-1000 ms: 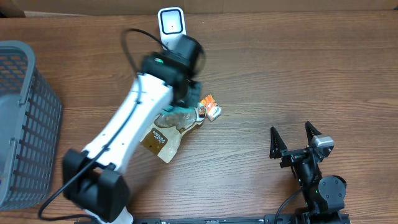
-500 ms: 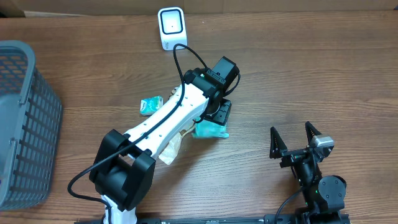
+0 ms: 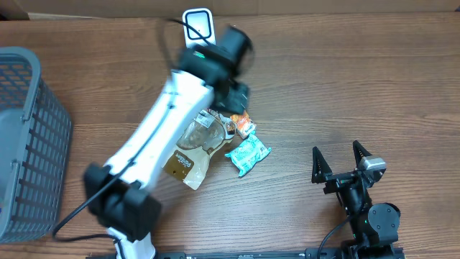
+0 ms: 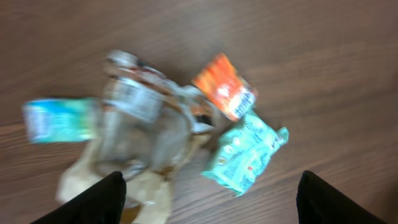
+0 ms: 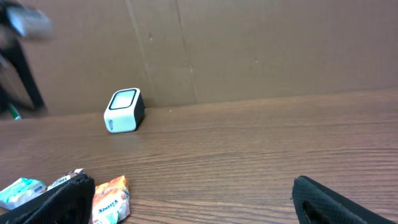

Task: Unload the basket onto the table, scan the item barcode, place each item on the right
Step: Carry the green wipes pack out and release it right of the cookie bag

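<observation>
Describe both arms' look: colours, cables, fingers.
Left arm: white link shells with black joints and a black base. A black cable trails from the base end, and its fingers are black. Right arm: black all over, with a grey block at the wrist. The right gripper has two pointed black fingers.

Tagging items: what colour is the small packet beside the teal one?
The packet is orange and white; clearest in the left wrist view.
</observation>
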You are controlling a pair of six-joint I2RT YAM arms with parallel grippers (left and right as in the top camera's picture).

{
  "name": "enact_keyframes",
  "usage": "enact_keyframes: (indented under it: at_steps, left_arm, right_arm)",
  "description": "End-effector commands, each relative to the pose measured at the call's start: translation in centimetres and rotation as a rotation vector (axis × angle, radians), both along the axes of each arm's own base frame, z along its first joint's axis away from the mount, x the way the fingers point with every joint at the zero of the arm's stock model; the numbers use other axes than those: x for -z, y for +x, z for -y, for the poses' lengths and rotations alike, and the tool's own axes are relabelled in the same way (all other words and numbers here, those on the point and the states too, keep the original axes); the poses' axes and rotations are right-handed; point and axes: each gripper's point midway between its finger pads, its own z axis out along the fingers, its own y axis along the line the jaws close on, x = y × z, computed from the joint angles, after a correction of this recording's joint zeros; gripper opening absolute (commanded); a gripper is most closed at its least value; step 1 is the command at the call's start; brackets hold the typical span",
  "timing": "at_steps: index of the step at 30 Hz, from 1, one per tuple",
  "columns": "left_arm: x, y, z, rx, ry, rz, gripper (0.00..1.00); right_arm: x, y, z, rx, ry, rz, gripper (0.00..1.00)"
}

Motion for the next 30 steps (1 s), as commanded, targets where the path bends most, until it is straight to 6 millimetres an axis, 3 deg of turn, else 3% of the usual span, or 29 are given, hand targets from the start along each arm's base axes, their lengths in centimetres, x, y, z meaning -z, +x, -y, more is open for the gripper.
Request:
enact_keyframes:
  at_steps: [1,2,5,9,13,16,19,21,30]
  left_arm:
    - [-8.2,0.8,-5.6,-0.14,-0.057,0.169,0.71]
    - [-9.2,0.7,-6.9,-0.169,-0.062,0.186,0.72]
    - [-12.7,-0.1,-13.4,-0.33,-0.055,0.267,0.74]
    - [-15.3,-2.9,-22.6,-0.594,-0.046,0.325,0.78]
    - [-16.3,-6.8,-32.3,-0.887,0.017,0.352,0.79]
    - [-15.7,-9.0,-37.1,-1.052,0.035,0.337,0.81]
    - [-14.6,-10.0,-40.3,-1.158,0.04,0.32,0.87]
    - [-12.6,-11.0,-42.5,-1.264,0.03,0.268,0.93]
    - [-5.7,-13.4,-47.1,-1.471,0.037,0.15,0.99]
  right_arm:
    - [0.3,0.1,0.2,0.013,0.007,-0.002,1.0]
    - [0.3,0.1,0.2,0.013,0.007,-0.001,1.0]
    - [0.3,0.1,0.2,0.013,0.007,-0.002,1.0]
    - [0.3,0.1,0.2,0.013,0.007,-0.001,1.0]
    - [0.3,0.1,0.2,0.013,0.007,-0.002,1.0]
    - [0.3,0.1,0.2,0.013,0.007,-0.001,1.0]
    - [0.3,0.1,0.2,0.013,0.007,-0.002,1.0]
    - [0.3,0.1,0.2,0.013,0.007,-0.001,1.0]
    - [0.3,0.1,0.2,0.013,0.007,-0.002,1.0]
